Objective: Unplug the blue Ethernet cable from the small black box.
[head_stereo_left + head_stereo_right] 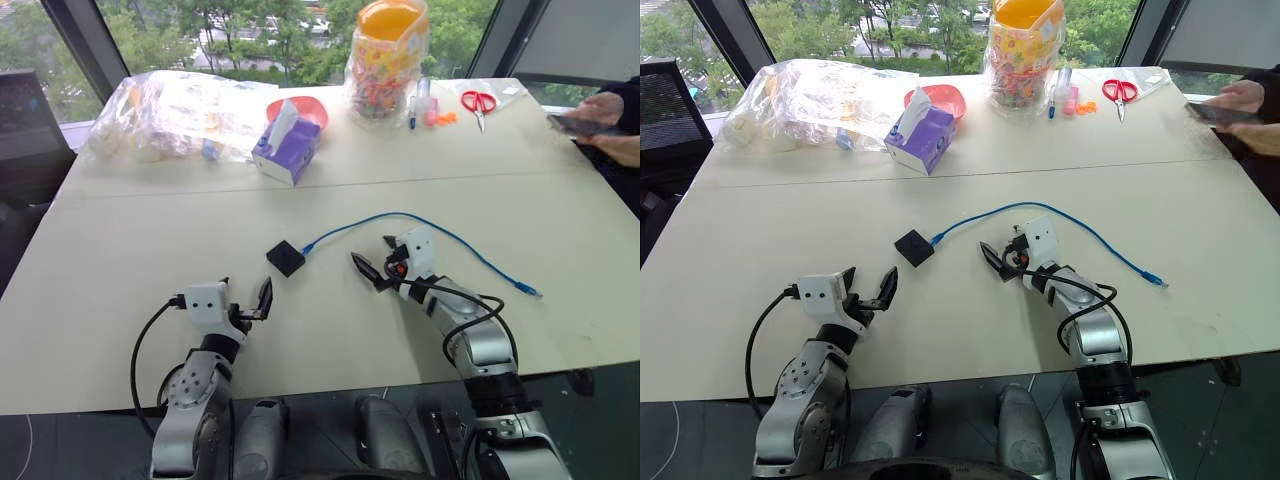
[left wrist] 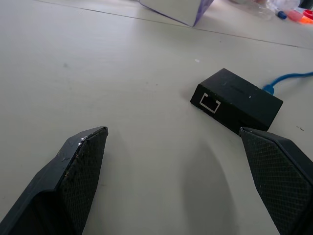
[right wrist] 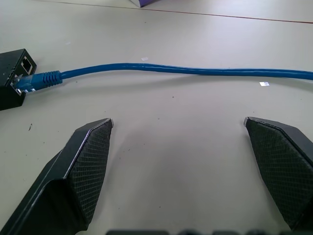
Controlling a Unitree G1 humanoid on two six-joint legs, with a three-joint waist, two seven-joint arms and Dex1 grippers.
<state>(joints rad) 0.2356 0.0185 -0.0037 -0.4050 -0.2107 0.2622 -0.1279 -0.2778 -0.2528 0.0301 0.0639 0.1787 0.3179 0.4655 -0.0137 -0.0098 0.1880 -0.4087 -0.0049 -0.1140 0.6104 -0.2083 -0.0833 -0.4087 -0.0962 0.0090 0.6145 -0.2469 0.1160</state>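
Left eye view shows a wide pale table (image 1: 120,270) with the small black box (image 1: 285,258) lying flat near its middle. The blue Ethernet cable (image 1: 420,222) is plugged into the side of the box that faces the robot's right; from there it arcs away over the table, bends back toward the near right, and ends in a loose plug (image 1: 527,290) resting on the surface.

The left gripper (image 1: 246,300) hovers near the front edge of the table, just short of the box, with its two black fingers spread wide and nothing between them. In the left wrist view the box (image 2: 236,101) sits ahead of the right-hand finger (image 2: 281,169), an empty port showing in the side that faces the camera.

The right gripper (image 1: 377,258) is over the table to the right of the box, its fingers likewise wide apart and empty. In the right wrist view the cable (image 3: 186,70) runs across the table just beyond the fingertips (image 3: 95,142), not touched by them, and its plug (image 3: 29,82) is seated in the box.

At the far side stand a purple-and-white tissue box (image 1: 288,145), a clear plastic bag (image 1: 175,110), a jar with an orange lid (image 1: 388,55) and red-handled scissors (image 1: 479,102). A person's hands (image 1: 605,120) rest at the far right edge.
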